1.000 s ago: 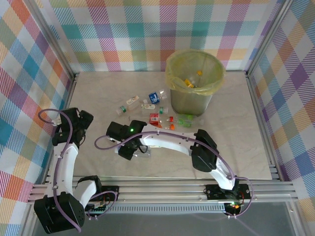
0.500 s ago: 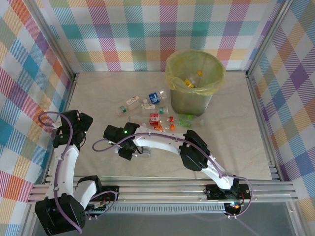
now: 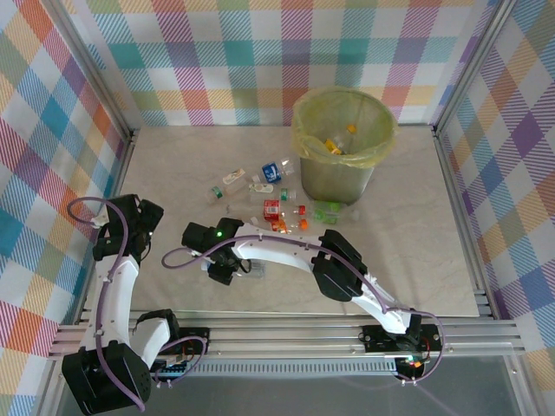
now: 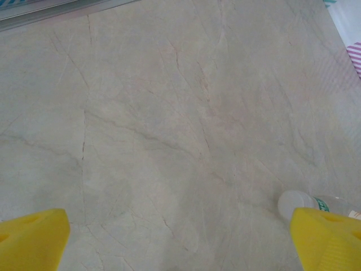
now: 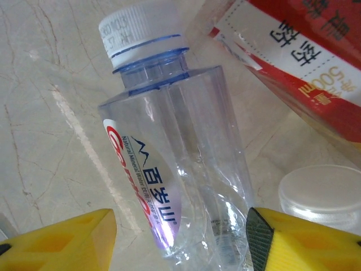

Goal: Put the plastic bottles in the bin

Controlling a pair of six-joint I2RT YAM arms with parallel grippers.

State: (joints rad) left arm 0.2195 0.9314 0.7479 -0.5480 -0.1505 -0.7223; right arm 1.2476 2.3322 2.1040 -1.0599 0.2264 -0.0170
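L gripper [image 4: 180, 243]: jaws wide, nothing betw. them; over bare table [image 4: 169, 113], nr its left edge.
Ahead of L gripper: white-cap bottle [image 4: 297, 204] lying on table, some way off and below the fingers; no contact.
R gripper [image 3: 227, 263]: left of table centre, toward near edge; fingers [image 5: 56, 240] straddle clear bottle [image 5: 175, 169], jaws part-closed. Gap shows on one side, other pad at bottle's edge; can't tell if clamped.
Clear bottle: white cap, blue neck ring, red/white label, body dented; lies on table.
Red-label bottle [image 5: 293, 62]: just beside clear bottle; loose-looking white cap [image 5: 321, 195] near it.
Other bottles [image 3: 271, 208]: scattered betw. table centre and bin, red, blue, green, orange bits.
Bin [image 3: 334, 178]: upright, right of centre nr back edge; yellow bag [image 3: 303, 139] over rim; few bottles inside [image 3: 334, 146].
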